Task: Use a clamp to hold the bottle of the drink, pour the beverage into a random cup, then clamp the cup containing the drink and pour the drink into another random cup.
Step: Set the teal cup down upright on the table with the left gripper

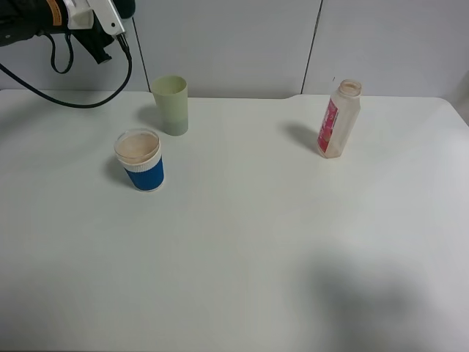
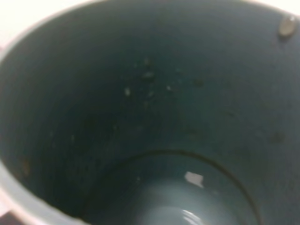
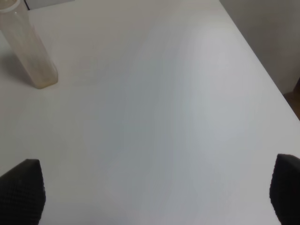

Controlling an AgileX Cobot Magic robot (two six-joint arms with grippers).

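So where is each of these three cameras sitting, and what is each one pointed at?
Exterior high: mounted above, looking down on the white table with the pale green cup, blue cup and bottle; the left arm shows at top left.
Left wrist: on the left arm, staring into the teal cup; no robot parts visible.
Right wrist: on the right arm, facing the table; two black fingertips of the open right gripper show.
Shared: the exterior and right wrist views both show the bottle.

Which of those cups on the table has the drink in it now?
Look at the left half of the white table, where two cups stand. It is the nearer one, the blue cup with a white rim and brownish contents, not the plain pale green tumbler behind it.
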